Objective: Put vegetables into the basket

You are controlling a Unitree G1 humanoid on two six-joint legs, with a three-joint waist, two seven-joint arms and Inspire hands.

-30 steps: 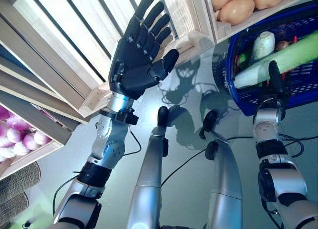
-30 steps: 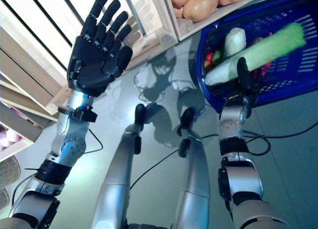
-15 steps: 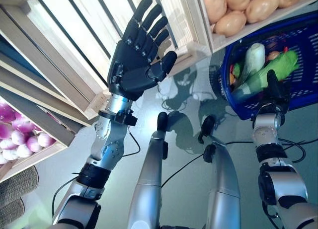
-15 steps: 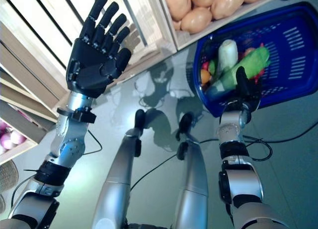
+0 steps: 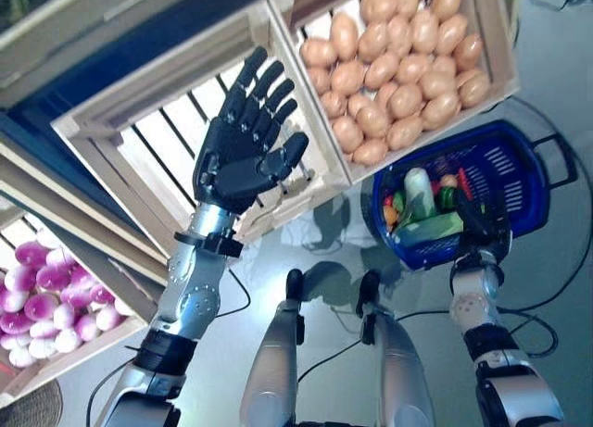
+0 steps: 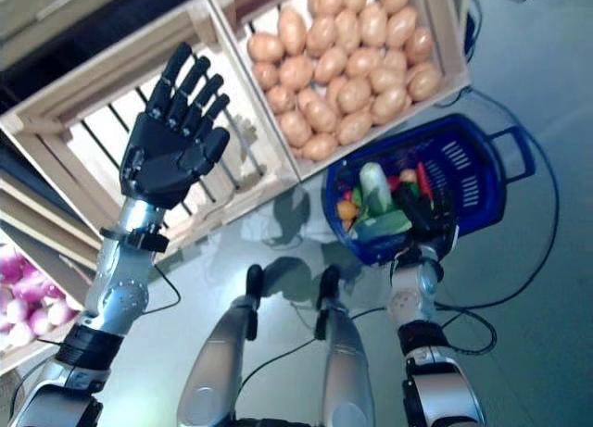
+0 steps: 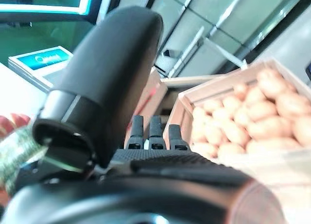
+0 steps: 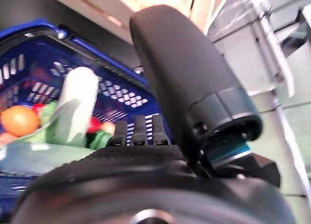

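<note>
The right robot hand (image 5: pixel 474 225) is at the near rim of the blue basket (image 5: pixel 519 168), which stands on the floor in front of the potato crate (image 5: pixel 394 70). Its fingers look straight in the right wrist view, though from the head views I cannot be sure whether they touch the long pale-green vegetable (image 5: pixel 428 228) lying just beside them inside the basket. A white vegetable (image 5: pixel 417 194) and some small orange, red and green ones are in there too. So this drop-off looks done or nearly so.

The left robot hand (image 5: pixel 239 144) is raised, spread wide and holding nothing, in front of the slatted crate (image 5: pixel 148 158).

Next, I judge, the right hand should lift clear of the rim, and one hand should reach for another vegetable, perhaps the potatoes or the purple onions (image 5: pixel 42 297) at the left.
</note>
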